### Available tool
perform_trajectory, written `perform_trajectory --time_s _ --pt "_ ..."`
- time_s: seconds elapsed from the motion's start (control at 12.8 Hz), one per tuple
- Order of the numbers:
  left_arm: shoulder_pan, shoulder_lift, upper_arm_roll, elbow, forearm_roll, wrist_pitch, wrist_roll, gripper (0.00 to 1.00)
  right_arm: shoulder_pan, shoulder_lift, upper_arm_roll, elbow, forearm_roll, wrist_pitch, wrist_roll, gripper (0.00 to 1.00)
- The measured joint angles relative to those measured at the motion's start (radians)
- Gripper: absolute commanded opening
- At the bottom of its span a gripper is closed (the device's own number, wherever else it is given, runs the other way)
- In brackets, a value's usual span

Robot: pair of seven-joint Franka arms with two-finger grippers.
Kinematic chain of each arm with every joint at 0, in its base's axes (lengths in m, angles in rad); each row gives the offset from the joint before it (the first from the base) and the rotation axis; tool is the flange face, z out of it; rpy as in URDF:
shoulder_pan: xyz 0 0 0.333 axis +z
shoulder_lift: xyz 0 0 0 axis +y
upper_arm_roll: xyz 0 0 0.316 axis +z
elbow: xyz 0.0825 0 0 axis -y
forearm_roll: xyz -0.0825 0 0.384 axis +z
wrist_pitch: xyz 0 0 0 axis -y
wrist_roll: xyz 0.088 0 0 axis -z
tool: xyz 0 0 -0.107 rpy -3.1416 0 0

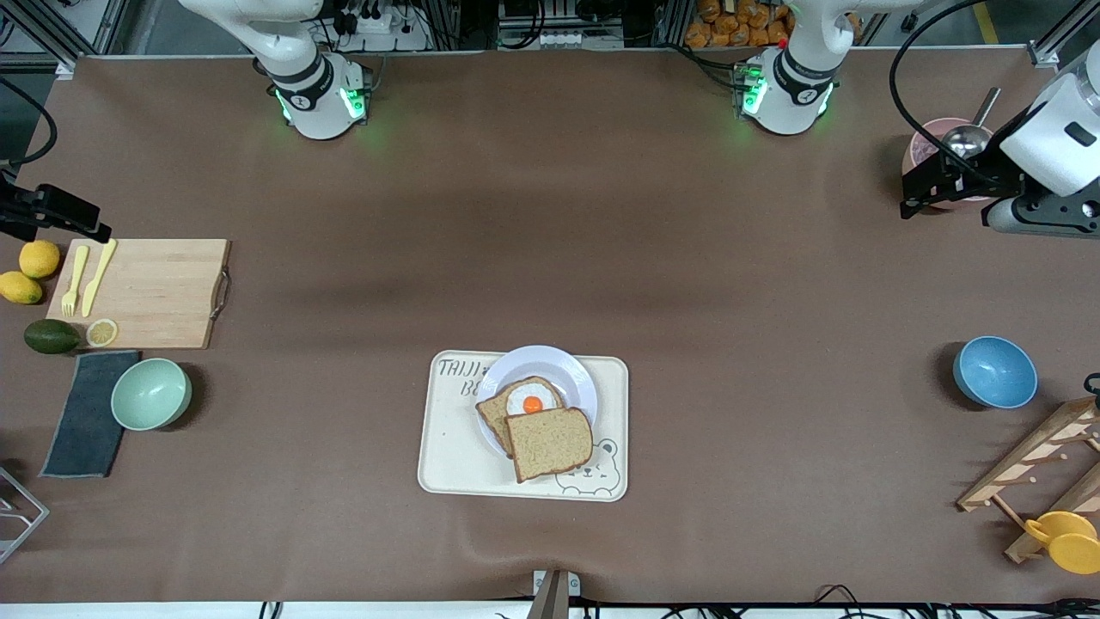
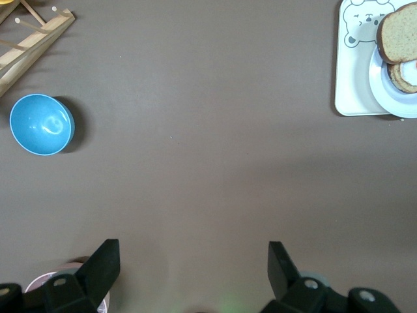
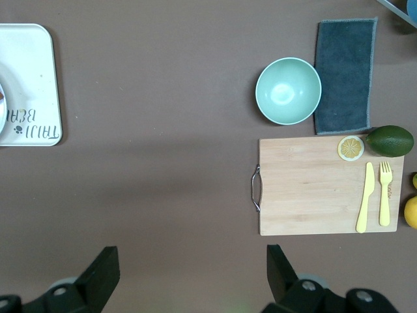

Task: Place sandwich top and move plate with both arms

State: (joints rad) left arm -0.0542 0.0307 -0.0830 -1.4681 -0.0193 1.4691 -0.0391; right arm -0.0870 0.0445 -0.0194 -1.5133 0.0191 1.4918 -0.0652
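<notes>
The sandwich top (image 1: 552, 444), a plain brown slice, lies askew, partly on the plate (image 1: 567, 371) and partly over the cream tray (image 1: 455, 468). It overlaps the bread slice with a fried egg (image 1: 526, 402) on the plate. In the left wrist view the sandwich top (image 2: 399, 32) and the plate (image 2: 391, 98) show at one edge. My left gripper (image 1: 918, 198) hangs open and empty over the left arm's end of the table; its fingers (image 2: 107, 261) stand wide apart. My right gripper (image 1: 90, 225) hangs open and empty over the right arm's end, fingers (image 3: 107, 267) wide apart.
A pink bowl with a metal scoop (image 1: 954, 142), a blue bowl (image 1: 995, 371) and a wooden rack (image 1: 1040, 464) are at the left arm's end. A cutting board (image 1: 150, 292) with yellow cutlery, lemons (image 1: 34, 266), an avocado (image 1: 51, 336), a green bowl (image 1: 151, 393) and a dark cloth (image 1: 86, 413) are at the right arm's end.
</notes>
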Motion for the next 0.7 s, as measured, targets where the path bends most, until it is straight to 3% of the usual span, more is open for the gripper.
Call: perform_trajectory --time_s 0.7 --pt "0.02 0.0 0.005 0.0 0.0 -0.001 0.074 1.0 0.0 0.0 0.0 -0.001 0.0 0.0 0.0 1.0"
